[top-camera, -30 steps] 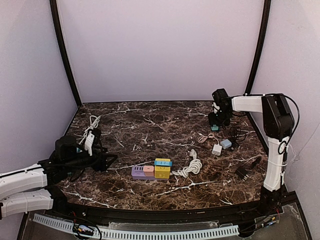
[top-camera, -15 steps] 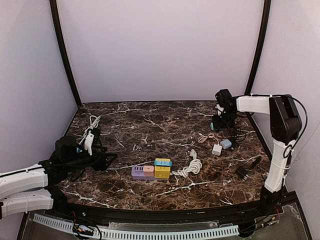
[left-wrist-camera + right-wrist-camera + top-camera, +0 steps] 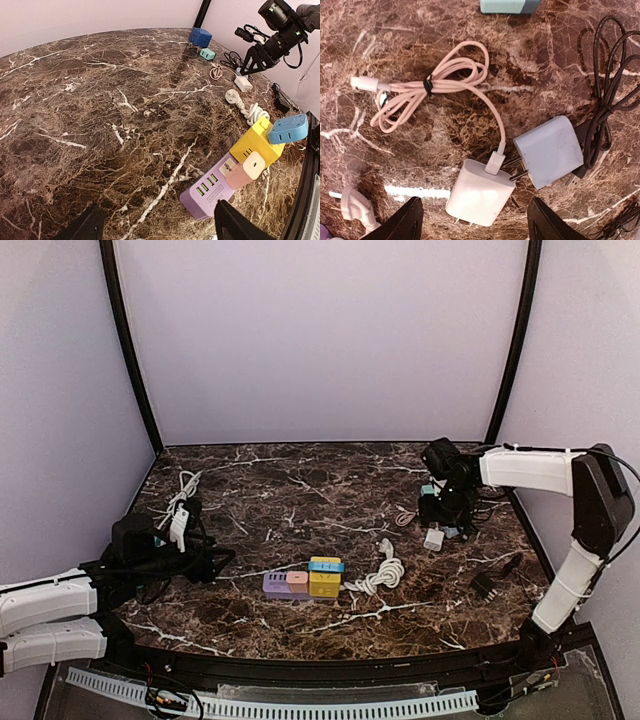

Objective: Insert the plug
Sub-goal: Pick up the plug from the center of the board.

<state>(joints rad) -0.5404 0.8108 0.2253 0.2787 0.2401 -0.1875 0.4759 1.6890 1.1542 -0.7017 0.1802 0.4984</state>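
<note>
Right gripper, fingers mostly off-frame

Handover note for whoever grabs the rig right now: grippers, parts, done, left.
Left gripper: open, empty, low over the table's left side.
Right gripper: open, empty, hanging above the white charger, one finger to each side, not touching it.
Parts: the white charger lies flat on the right side with the pink cable plugged into it, beside a blue-grey charger. The purple power strip sits front centre and already carries yellow, pink and blue adapters.
Done: right arm lined up over the chargers.
Left: grasp the plug (probably the white charger), carry it to the strip, insert it.
</note>
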